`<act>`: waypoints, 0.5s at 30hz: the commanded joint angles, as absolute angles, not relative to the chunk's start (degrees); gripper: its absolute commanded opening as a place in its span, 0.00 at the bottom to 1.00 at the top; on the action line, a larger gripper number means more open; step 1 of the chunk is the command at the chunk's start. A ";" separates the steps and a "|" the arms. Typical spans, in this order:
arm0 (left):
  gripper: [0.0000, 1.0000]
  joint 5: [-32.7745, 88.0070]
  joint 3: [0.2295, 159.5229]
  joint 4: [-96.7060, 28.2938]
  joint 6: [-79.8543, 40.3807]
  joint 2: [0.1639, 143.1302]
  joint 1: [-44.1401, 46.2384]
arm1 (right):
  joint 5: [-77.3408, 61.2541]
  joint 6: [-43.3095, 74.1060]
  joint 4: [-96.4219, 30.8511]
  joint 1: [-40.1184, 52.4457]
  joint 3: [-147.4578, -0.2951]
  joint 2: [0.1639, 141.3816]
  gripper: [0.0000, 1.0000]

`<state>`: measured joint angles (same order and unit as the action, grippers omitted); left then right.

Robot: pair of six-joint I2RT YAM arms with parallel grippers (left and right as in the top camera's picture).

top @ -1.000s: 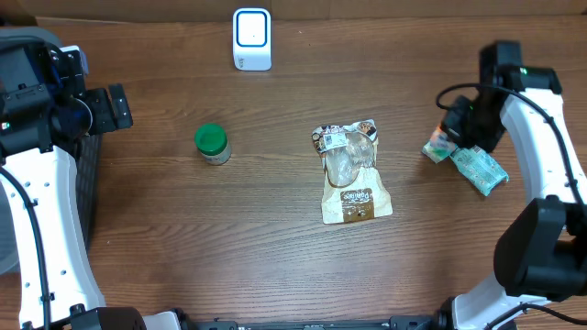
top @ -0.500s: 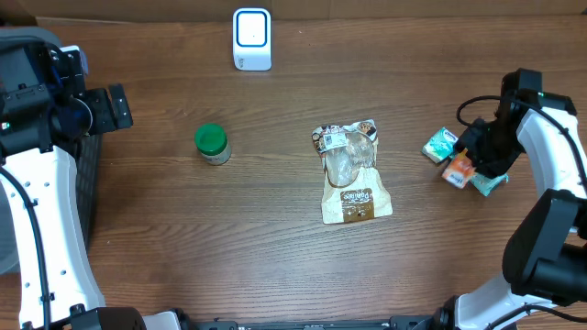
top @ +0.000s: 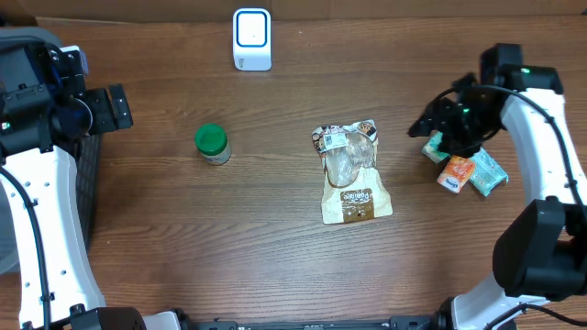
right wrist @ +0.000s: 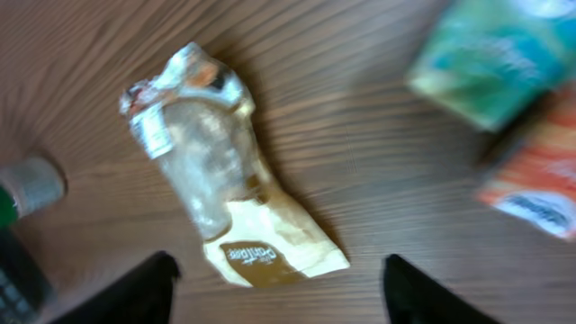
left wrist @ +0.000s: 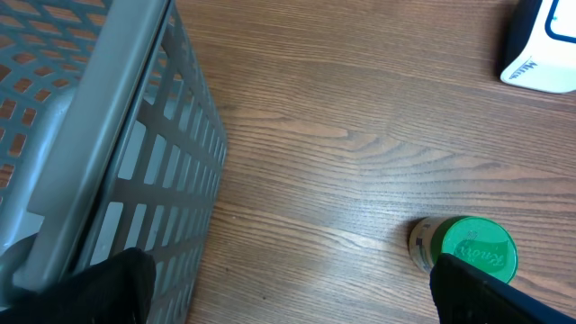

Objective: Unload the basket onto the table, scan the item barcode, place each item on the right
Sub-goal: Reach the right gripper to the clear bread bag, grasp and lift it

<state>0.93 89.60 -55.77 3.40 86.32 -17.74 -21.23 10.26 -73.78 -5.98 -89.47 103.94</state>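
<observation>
A white and blue scanner [top: 250,38] stands at the table's far edge; its corner [left wrist: 545,45] shows in the left wrist view. A clear and tan snack bag [top: 349,171] lies mid-table, also seen as the bag [right wrist: 225,189] below my right gripper [right wrist: 279,297]. That gripper [top: 424,121] is open and empty, hovering between the bag and a small pile at the right: a teal packet [top: 437,147], an orange packet [top: 456,173] and another teal packet [top: 488,172]. My left gripper [top: 119,105] is open and empty, with a green-lidded jar [left wrist: 468,247] by its right finger.
A grey mesh basket [left wrist: 99,135] fills the left side under my left arm. The green-lidded jar [top: 212,143] stands left of the bag. The teal packet [right wrist: 490,54] and orange packet [right wrist: 535,180] lie blurred at the right of the right wrist view.
My right gripper has opened after nudging the orange packet, which now lies between the teal packets. The gripper then swung up and left toward the bag. The left arm is still.
</observation>
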 commanded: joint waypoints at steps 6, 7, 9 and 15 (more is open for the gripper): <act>1.00 1.50 90.00 -55.68 4.29 86.52 -17.87 | -24.21 8.58 -67.85 -1.56 -86.06 103.63 0.91; 1.00 1.50 90.00 -55.66 4.29 86.52 -17.87 | -24.84 8.40 -66.61 -1.56 -84.71 103.63 0.91; 1.00 1.50 90.00 -55.68 4.29 86.52 -17.87 | -26.63 7.31 -63.81 -1.56 -81.82 103.66 0.92; 1.00 1.50 90.00 -55.66 4.29 86.52 -17.87 | -29.54 4.14 -55.24 -1.61 -73.28 103.70 0.93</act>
<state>0.93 89.60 -55.75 3.40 86.32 -17.74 -27.07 6.59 -56.88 -1.63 -75.83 103.94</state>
